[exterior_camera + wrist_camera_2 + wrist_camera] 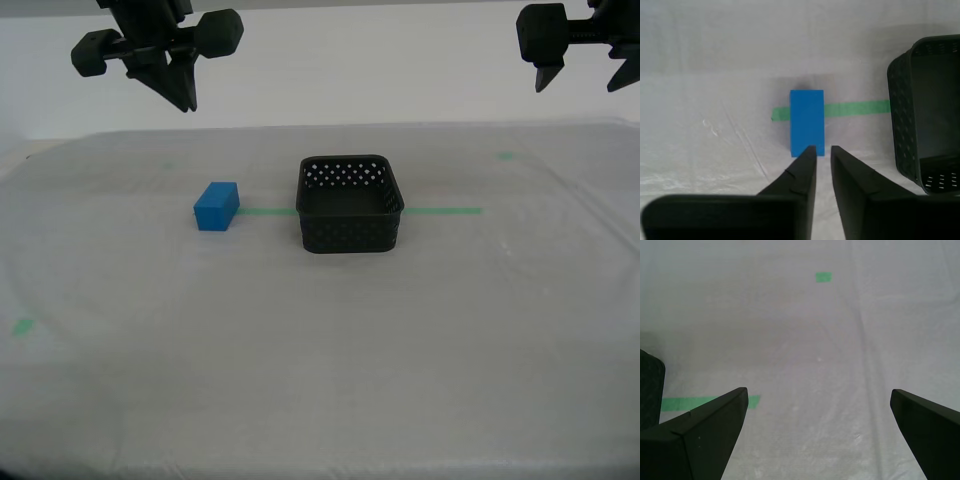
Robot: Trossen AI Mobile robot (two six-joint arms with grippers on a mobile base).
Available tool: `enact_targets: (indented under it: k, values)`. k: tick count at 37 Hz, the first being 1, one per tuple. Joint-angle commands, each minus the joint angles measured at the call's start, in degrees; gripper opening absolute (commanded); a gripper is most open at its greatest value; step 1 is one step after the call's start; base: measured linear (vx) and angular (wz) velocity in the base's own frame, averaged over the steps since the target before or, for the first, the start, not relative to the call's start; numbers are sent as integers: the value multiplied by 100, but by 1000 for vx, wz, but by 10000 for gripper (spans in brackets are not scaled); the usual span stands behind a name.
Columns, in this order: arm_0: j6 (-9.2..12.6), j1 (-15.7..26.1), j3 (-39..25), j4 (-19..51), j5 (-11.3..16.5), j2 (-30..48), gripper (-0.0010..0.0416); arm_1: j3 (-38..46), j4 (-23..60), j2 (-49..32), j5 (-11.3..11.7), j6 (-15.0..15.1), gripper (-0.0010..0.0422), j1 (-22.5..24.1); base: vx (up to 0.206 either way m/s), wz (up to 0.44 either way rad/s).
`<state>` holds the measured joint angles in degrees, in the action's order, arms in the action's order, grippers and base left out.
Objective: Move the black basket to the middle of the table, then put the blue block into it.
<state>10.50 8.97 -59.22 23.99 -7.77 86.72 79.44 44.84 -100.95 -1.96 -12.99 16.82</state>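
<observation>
- The blue block [216, 206] lies on the tabletop [320, 380] to the exterior view's left of the black basket [349, 203], apart from it with bare cloth between, both on the green tape line [445, 211].
- My second tool [821, 150] hangs high above the tabletop, at the exterior view's upper left [180, 85]. In its wrist view the block sits just beyond the fingertips, roughly in line with the narrow gap between them, its long axis pointing away from the tool.
- That second tool is nearly clenched, a slim gap between the fingers, and it grasps nothing. It would, I judge, need to spread before straddling the block across its short width.
- My first tool [817, 400] is released wide and empty, at the exterior view's upper right [580, 60]. It looks down on bare cloth, a small green tape mark [823, 276] and the end of the tape line, with only a dark edge of the basket at the frame's border.
- The basket stands upright and empty near the tabletop's middle, so the block is likely next. The second tool is clearly the nearer.
- Nothing stands between that tool and the block; the basket's near wall is the only thing to clear on the carry.
</observation>
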Motion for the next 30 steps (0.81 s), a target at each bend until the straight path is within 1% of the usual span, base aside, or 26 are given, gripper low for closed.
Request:
enact_targets:
  k: [1,11,18,21,24,30]
  values:
    - [2,7,-2,0,4,0,399,0,13,-4,24,13,89,4,0,0]
    - [2,7,-2,0,2,-2,398,0,-26,-4,22,42,257,11,0,0]
    - [2,7,-2,0,4,0,399,0,-68,-4,22,44,348,24,0,0]
    - [0,7,-2,2,2,0,398,0,-76,-4,22,44,374,31,0,0]
    - [2,7,-2,0,2,0,398,0,-83,-4,24,48,390,50,0,0]
    - [2,7,-2,4,4,0,398,0,-170,-177,24,46,393,87,0,0]
